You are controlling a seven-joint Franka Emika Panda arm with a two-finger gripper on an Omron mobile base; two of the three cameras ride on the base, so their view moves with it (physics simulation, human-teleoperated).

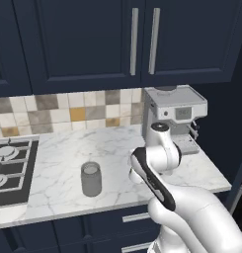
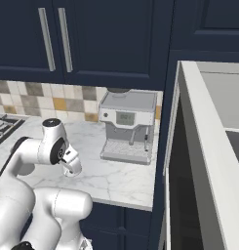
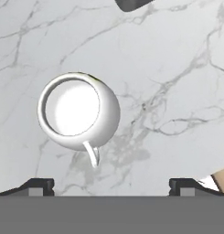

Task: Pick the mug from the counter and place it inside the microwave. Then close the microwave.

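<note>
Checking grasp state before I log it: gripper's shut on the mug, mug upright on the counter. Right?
Not quite. In the hand view the gripper is open, its fingertips spread wide, and holds nothing. The mug does stand upright on the counter, lying between and beyond the tips.

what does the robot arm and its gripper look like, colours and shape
The arm is glossy white with fat, rounded links and dark joint seams; a black band curves along one link in the left base view. A round white cap with a dark ring tops one joint. No loose cables or markings show. The gripper has two small dark, blocky finger tips.
</note>
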